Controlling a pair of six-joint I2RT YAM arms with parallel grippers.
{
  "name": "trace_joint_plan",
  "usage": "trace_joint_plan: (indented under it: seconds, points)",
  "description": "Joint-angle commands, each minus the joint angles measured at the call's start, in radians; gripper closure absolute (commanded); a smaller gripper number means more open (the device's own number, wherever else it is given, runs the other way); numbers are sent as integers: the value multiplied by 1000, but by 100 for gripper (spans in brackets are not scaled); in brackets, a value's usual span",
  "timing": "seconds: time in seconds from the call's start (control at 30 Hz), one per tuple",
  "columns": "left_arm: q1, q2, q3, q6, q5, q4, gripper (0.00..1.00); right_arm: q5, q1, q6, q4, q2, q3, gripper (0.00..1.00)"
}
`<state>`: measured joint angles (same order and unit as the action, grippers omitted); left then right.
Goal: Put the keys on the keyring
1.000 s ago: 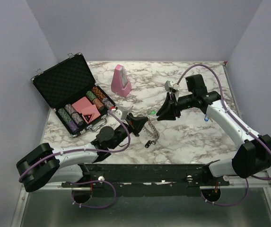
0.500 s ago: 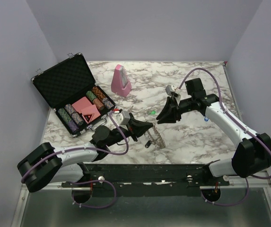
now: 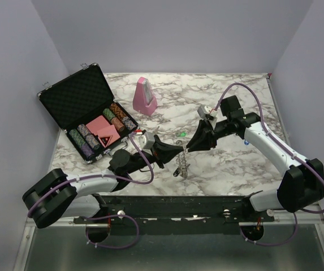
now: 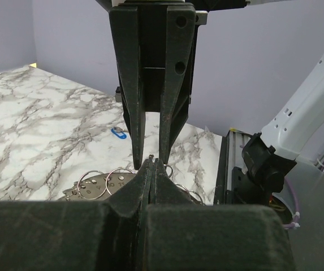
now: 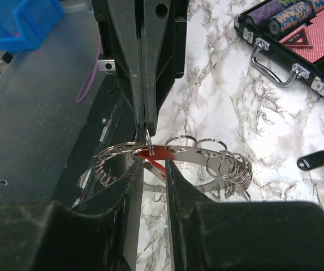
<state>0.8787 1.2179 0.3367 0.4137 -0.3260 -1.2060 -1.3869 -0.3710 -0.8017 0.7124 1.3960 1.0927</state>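
Note:
The keyring [image 3: 181, 162], a silvery band carrying several small split rings [image 5: 218, 161], hangs above the marble from my left gripper [image 3: 175, 151]. That gripper is shut on one small ring at the band's upper edge [image 5: 148, 135]. My right gripper [image 5: 153, 168] faces it tip to tip, its jaws apart on either side of the band, where a red piece [image 5: 156, 153] shows; I cannot tell if the fingers touch it. In the left wrist view the right fingers [image 4: 176, 84] point down at my shut left gripper [image 4: 152, 164]. A black-capped key [image 5: 314, 160] lies on the marble.
An open poker-chip case [image 3: 88, 113] sits at the back left and a pink metronome [image 3: 145, 97] stands behind the middle. A small green item [image 3: 182, 134] and a blue one [image 3: 245, 143] lie on the table. A blue bin [image 5: 20, 22] sits off the table's near edge.
My left gripper has moved the keyring slightly and kept it off the table. The right gripper has come toward the front to meet it, its jaws narrowing.

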Motion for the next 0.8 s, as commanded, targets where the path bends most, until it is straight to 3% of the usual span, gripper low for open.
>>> trace_joint_plan:
  seconds: [0.0,0.77]
  points:
    - [-3,15,36,19,-44,-96,100,-34,-11,4,2,12,9,71]
    - [-3,51,54,33,-56,-118,100,-54,-34,15,12,18,7,83]
